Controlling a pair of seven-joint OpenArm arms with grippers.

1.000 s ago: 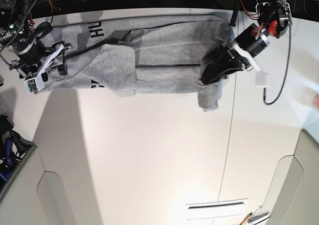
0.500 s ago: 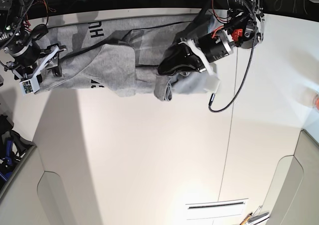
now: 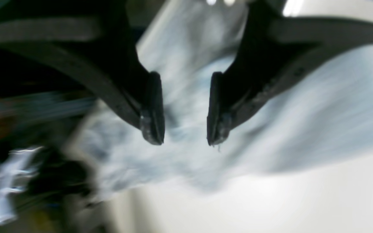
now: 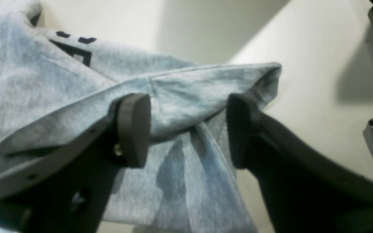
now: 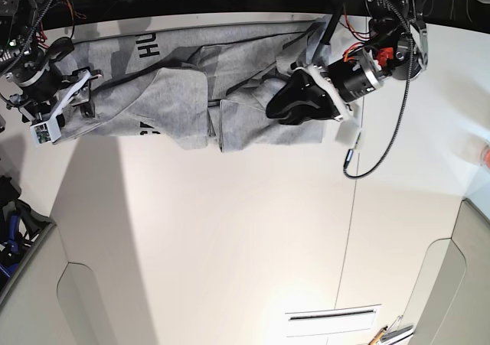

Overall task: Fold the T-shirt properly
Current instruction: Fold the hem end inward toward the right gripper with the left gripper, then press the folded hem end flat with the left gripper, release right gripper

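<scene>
The grey T-shirt [image 5: 176, 92] lies bunched in a long strip along the back of the white table, with black lettering [image 5: 147, 49] showing near its left end. Its right end is folded over onto the middle. My left gripper [image 5: 273, 108] hovers above that folded part. In the left wrist view the left gripper [image 3: 185, 139] is open, with only blurred shirt cloth [image 3: 270, 129] beneath it. At the shirt's left end, my right gripper [image 5: 86, 92] is open. In the right wrist view its jaws [image 4: 186, 129] stand wide over a raised fold of the shirt [image 4: 44, 81].
A black cable [image 5: 383, 146] loops from the left arm onto the table [image 5: 230, 245]. A white slip [image 5: 333, 320] lies near the front edge. Dark equipment and wires line the back edge. Grey panels fill both lower corners.
The left gripper carried the shirt's right end leftwards onto the middle, let it go and drew back a little to the right. The right arm barely moved.
</scene>
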